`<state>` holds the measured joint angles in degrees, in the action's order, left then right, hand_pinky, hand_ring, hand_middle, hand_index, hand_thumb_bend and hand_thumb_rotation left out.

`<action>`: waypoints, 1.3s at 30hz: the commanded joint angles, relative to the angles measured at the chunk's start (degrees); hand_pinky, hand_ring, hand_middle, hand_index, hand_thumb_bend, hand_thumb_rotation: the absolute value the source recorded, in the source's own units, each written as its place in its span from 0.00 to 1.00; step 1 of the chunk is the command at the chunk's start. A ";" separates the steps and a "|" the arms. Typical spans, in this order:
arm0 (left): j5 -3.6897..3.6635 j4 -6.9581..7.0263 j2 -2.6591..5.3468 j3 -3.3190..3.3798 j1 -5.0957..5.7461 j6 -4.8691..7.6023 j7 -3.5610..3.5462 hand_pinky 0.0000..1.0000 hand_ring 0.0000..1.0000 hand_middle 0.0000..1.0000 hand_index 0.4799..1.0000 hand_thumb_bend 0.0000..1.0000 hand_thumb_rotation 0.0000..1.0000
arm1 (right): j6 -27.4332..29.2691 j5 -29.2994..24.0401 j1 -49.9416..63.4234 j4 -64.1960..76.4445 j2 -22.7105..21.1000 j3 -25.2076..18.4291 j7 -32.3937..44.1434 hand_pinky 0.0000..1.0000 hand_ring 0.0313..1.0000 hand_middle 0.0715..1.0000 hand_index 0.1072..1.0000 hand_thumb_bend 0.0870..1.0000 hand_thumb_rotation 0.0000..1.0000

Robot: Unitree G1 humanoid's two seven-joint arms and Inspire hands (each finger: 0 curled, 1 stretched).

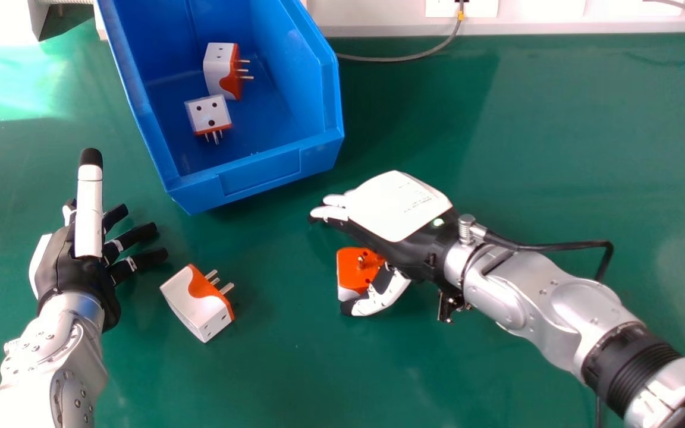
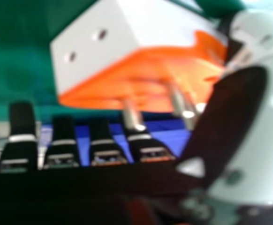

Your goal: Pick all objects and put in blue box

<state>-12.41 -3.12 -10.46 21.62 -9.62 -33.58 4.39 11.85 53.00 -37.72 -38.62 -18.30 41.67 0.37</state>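
R hand (image 1: 399, 208) wide, at adptr (image 1: 351, 264) | blue box (image 1: 259, 173): 2 adptrs (image 1: 209, 112) in

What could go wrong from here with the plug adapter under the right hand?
The right hand's fingers are straight, so its thumb might shove the plug adapter away rather than pinch it. The upturned pins could spoil the hold. The carry might clip the near wall of the blue box.

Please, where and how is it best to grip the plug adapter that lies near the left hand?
I would grip the plug adapter by its white body, coming from above with the left hand, thumb and fingers across its two ends. The body is boxy, and the metal pins stick out sideways, toward the right, so this grip should leave them free.
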 commanded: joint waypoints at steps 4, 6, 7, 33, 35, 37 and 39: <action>-0.06 0.37 -0.19 0.13 0.57 -1.01 0.13 0.65 0.76 0.91 0.98 0.85 0.92 | -5.76 3.38 2.11 1.57 -1.77 1.63 5.57 0.83 0.97 0.99 0.91 0.71 0.10; -0.07 0.47 -0.18 0.19 0.59 -1.12 0.10 0.65 0.76 0.91 0.98 0.85 0.92 | -6.33 3.04 2.33 1.83 -1.63 1.52 6.02 0.80 0.96 0.98 0.90 0.71 0.08; -0.08 0.58 -0.17 0.21 0.62 -1.21 0.08 0.65 0.76 0.91 0.98 0.85 0.92 | -6.46 2.90 2.42 1.93 -1.60 1.49 6.15 0.78 0.95 0.97 0.89 0.71 0.06; -0.18 -0.26 -0.49 1.00 0.08 -1.46 -0.17 0.67 0.76 0.91 0.99 0.86 0.93 | -12.79 -1.55 6.48 8.67 -0.10 -2.69 9.02 0.35 0.43 0.50 0.62 0.50 0.00; -0.15 -0.43 -0.53 1.03 0.03 -1.35 -0.20 0.67 0.76 0.91 0.99 0.86 0.93 | -12.15 -1.46 6.73 8.60 -0.10 -2.86 7.72 0.35 0.43 0.50 0.62 0.50 0.00; -0.07 -0.26 -0.50 0.99 0.07 -1.45 -0.15 0.67 0.76 0.91 0.99 0.86 0.93 | -11.57 -1.58 6.92 8.46 -0.01 -3.11 6.67 0.33 0.42 0.50 0.58 0.49 0.00; 0.04 -0.33 -0.52 0.95 0.04 -1.44 -0.07 0.67 0.76 0.91 0.99 0.86 0.93 | -10.83 -1.92 6.95 8.07 0.11 -3.42 5.77 0.33 0.42 0.50 0.58 0.49 0.00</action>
<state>-12.38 -3.18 -10.62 22.57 -9.55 -34.36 3.97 1.18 50.68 -32.42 -28.68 -16.44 38.41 5.86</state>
